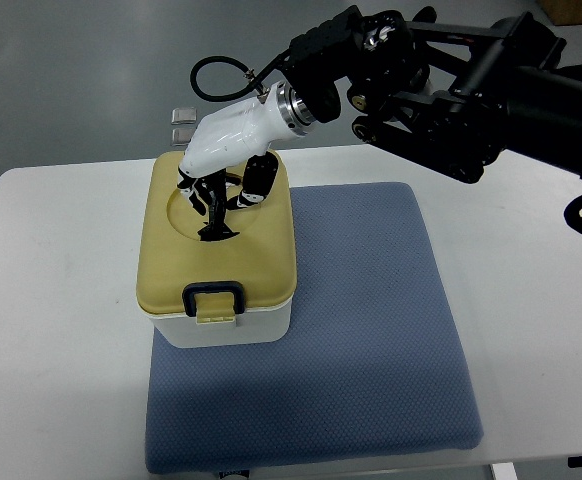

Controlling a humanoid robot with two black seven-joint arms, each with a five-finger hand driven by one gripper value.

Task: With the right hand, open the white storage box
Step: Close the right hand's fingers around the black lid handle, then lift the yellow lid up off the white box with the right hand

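We see a white surface (61, 330) with rounded corners, and on it a blue padded mat (371, 340) with a fine dotted texture, reaching to the near edge. Beyond the far edge of the surface lies grey floor (81, 70), where two small pale square objects (182, 124) sit close together, too small to identify.

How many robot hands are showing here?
1: the right hand, over the storage box lid. A left hand isn't in view.

Storage box (218, 262) on mat's (361, 340) left part, atop table (61, 330).
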